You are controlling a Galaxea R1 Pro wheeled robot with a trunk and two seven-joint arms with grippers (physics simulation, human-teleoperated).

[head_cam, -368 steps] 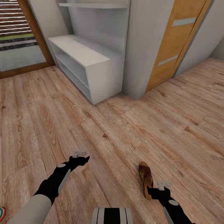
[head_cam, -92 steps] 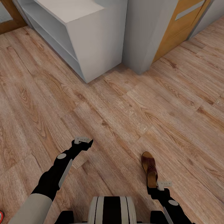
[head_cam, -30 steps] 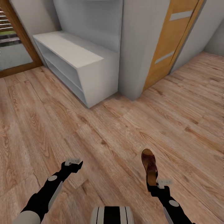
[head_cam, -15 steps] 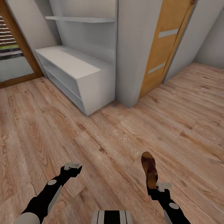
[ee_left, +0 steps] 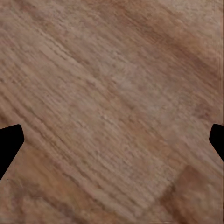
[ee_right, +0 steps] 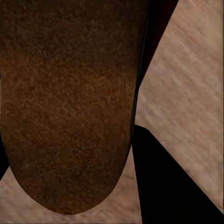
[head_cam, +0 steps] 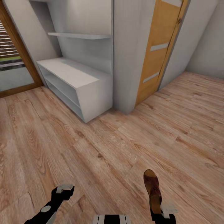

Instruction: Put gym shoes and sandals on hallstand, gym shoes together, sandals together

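Observation:
One dark brown sandal [head_cam: 152, 188] with a lighter footbed hangs just above the wood-plank corridor floor [head_cam: 102, 146], low in the head view right of centre. My right gripper [head_cam: 159, 211] is shut on its heel end. In the right wrist view the sandal's brown sole [ee_right: 65, 102] looms close, with a black finger [ee_right: 168, 186] beside it. My left gripper [head_cam: 63, 190] hovers open over bare floor [ee_left: 112, 93], nothing between its fingers. The pale grey hallstand [head_cam: 73, 74] stands ahead to the left, its low shelves and top bare. The gym shoes and the other sandal are out of view.
A stepped wall shelf [head_cam: 81, 35] hangs over the hallstand. A grey wall pillar [head_cam: 127, 56] stands right of it, then an orange door [head_cam: 155, 53]. A wood-framed glass door [head_cam: 12, 65] is at far left. Open floor lies between me and the hallstand.
The head view has tilted up, so the hallstand and door sit lower in the picture and both arms sink toward its bottom edge. The sandal stays in my right gripper.

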